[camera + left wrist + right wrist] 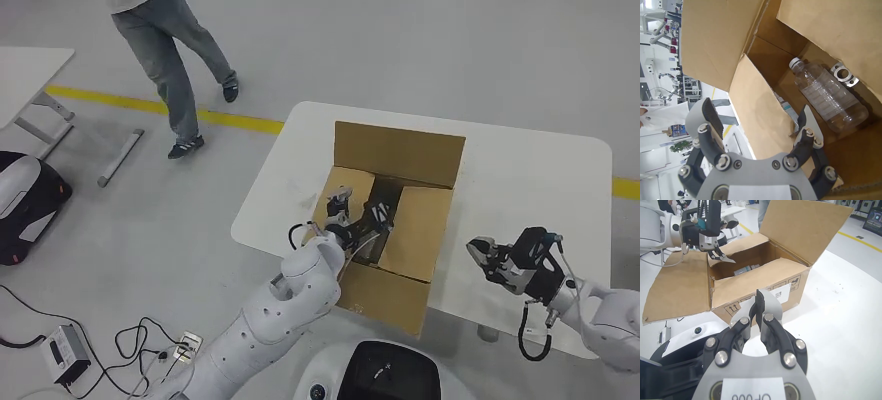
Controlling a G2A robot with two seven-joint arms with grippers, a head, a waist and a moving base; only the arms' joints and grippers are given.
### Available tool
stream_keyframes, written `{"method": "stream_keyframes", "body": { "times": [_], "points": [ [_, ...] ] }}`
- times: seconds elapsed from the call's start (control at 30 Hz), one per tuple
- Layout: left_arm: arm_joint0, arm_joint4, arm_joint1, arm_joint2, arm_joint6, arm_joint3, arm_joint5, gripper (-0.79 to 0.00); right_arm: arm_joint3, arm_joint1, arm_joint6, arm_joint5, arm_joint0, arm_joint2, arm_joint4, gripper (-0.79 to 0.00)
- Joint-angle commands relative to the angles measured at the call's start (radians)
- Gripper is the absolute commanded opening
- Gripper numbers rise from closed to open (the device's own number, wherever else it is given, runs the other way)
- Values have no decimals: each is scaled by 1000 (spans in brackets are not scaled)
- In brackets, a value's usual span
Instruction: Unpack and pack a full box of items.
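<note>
An open cardboard box stands on the white table. Inside it lie a clear plastic bottle with a white cap, a metal bracket beside it, and a small teal-labelled tube against the side wall. My left gripper is open and straddles the box's side flap, one finger outside and one inside, holding nothing. It also shows as the left gripper at the box's left edge. My right gripper is shut and empty, over bare table to the right of the box.
The box's far flap stands open, the two side flaps are folded inward, the near one spread wide over the table's front edge. Bare table lies right of the box. Cables and a power strip lie on the floor at the left.
</note>
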Motion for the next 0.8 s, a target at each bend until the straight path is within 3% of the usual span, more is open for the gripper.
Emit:
{"method": "stream_keyframes", "body": {
  "times": [0.0,0.37,0.4,0.47,0.57,0.6,0.63,0.77],
  "points": [
    [-1,1,-3,0,-12,9,5,0,0,0,0,0,-5,1,1,-785],
    [5,24,-12,-15,-34,1,20,0,-4,-4,8,-7,-12,8,1,-785],
    [6,30,-13,-18,-35,-2,20,-77,-4,-5,7,-7,-12,9,3,-785],
    [11,38,-14,-22,-35,-7,21,-360,-6,-6,8,-8,-12,9,2,-785],
    [17,47,-15,-29,-36,-10,20,-579,-8,-7,7,-8,-15,11,2,-785],
    [20,50,-15,-31,-35,-11,20,-717,-9,-7,7,-8,-15,11,2,-785],
    [21,57,-16,-32,-34,-13,20,-785,-9,-8,6,-8,-17,12,3,-785],
    [29,75,-17,-39,-23,-20,22,-785,-11,-8,7,-8,-21,16,2,-785]
  ]
}}
